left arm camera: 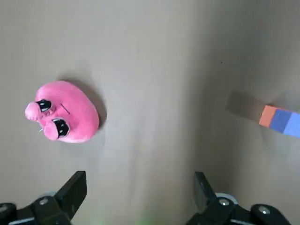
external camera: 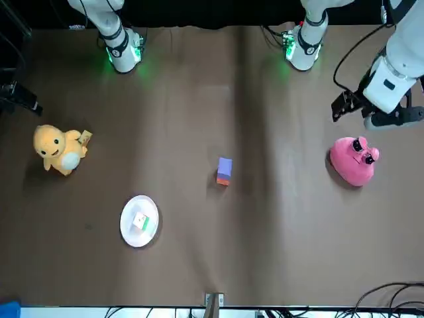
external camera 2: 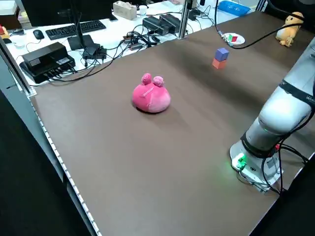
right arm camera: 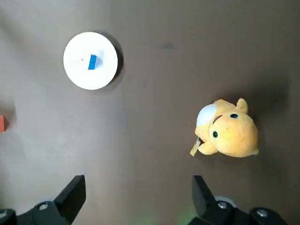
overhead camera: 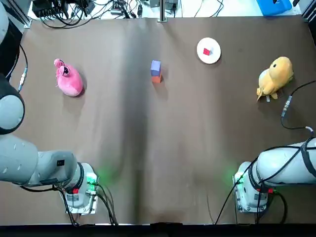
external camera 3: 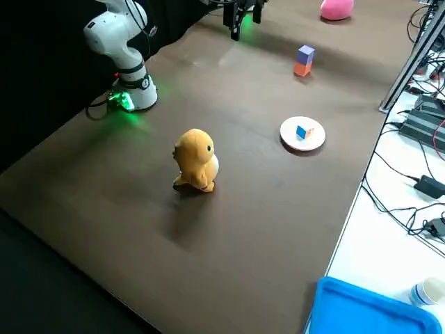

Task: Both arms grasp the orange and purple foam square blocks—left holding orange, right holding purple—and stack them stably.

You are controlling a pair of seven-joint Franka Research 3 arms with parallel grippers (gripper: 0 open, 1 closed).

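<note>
fingers on both arms stand wide apart and hold nothing. the left fingers [left arm camera: 75, 190] hang over the tabletop [overhead camera: 148, 163] near its left edge, close to the pink plush [overhead camera: 69, 81]. the right fingers [right arm camera: 75, 190] hang high over the right side, above the yellow plush [overhead camera: 275, 75]. the purple block [overhead camera: 156, 66] sits on the orange block [overhead camera: 156, 78], toward the far edge, midway across. the white plate [overhead camera: 200, 47] nearby holds a small cube [overhead camera: 207, 51].
</note>
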